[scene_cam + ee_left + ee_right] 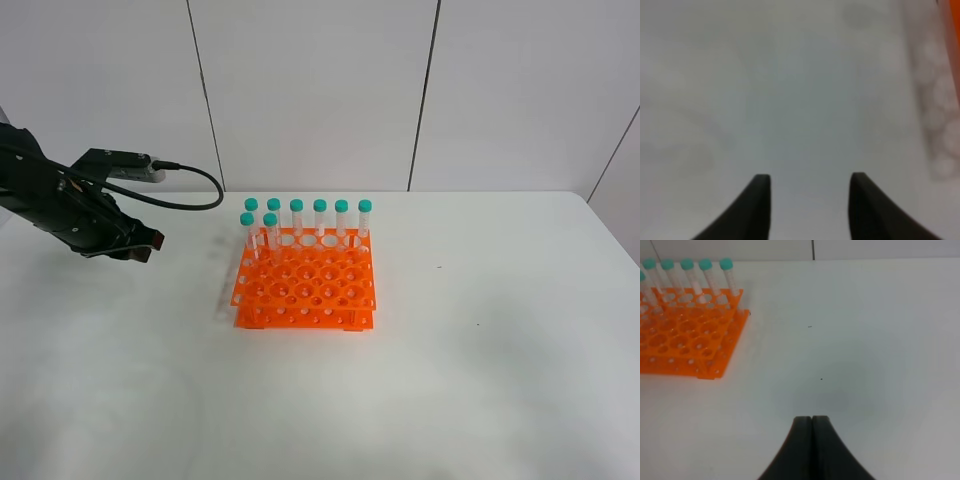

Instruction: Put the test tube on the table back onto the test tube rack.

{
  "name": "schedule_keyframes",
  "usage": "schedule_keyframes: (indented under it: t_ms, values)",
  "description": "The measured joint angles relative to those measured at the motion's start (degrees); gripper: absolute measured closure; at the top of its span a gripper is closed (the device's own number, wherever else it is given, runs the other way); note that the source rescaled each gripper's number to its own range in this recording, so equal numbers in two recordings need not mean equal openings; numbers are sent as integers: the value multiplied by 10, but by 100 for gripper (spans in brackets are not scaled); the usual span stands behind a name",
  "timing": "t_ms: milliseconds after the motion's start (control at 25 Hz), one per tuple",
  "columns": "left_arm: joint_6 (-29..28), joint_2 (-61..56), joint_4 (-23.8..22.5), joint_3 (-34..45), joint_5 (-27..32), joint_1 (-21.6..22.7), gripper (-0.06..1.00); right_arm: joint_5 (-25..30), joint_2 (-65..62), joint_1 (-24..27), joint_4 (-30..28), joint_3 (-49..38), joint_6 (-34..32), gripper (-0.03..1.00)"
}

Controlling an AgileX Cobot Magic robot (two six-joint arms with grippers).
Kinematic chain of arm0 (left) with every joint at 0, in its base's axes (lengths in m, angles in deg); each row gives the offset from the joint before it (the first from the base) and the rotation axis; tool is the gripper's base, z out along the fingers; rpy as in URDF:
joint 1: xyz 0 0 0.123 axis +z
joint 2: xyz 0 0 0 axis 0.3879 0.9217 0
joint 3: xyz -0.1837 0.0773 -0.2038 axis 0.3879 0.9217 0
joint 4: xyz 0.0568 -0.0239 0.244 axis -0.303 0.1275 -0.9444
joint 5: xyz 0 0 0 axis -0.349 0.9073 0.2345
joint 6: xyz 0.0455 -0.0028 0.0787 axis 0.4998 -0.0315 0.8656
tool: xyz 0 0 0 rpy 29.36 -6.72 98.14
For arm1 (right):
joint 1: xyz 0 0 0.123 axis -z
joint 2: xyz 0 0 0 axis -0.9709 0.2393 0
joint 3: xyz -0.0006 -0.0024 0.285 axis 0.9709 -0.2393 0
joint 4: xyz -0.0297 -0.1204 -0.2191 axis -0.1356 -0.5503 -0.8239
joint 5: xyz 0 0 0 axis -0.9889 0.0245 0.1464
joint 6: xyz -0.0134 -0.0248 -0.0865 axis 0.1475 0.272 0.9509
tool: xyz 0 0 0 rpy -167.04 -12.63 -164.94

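Note:
The orange test tube rack (pixel 305 285) stands on the white table (pixel 470 380) at mid-table. Several teal-capped test tubes (pixel 320 220) stand upright in its back rows, and two more (pixel 270 232) are one row forward at the left. No test tube lies on the table in any view. My left gripper (pixel 146 246) hovers left of the rack, apart from it. In the left wrist view its fingers (pixel 810 178) stand apart over bare table, holding nothing. My right gripper (pixel 812 418) is shut and empty, with the rack (pixel 687 340) far off to its side.
A blurred orange sliver of the rack (pixel 957 40) shows at the edge of the left wrist view. Grey wall panels (pixel 320 90) rise behind the table. The right arm does not show in the exterior high view.

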Motion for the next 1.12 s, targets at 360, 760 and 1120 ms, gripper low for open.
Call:
schedule_keyframes:
  t_ms: [360,760,1120]
  values:
    - [-24,-89,14,28,71,0,0,-1,0,0,0,0,0,97]
    - [-26,-281,22,35,281,0,-1,-1,0,0,0,0,0,97]
    - [-26,-571,41,162,297,0,-1,-1,0,0,0,0,0,97]
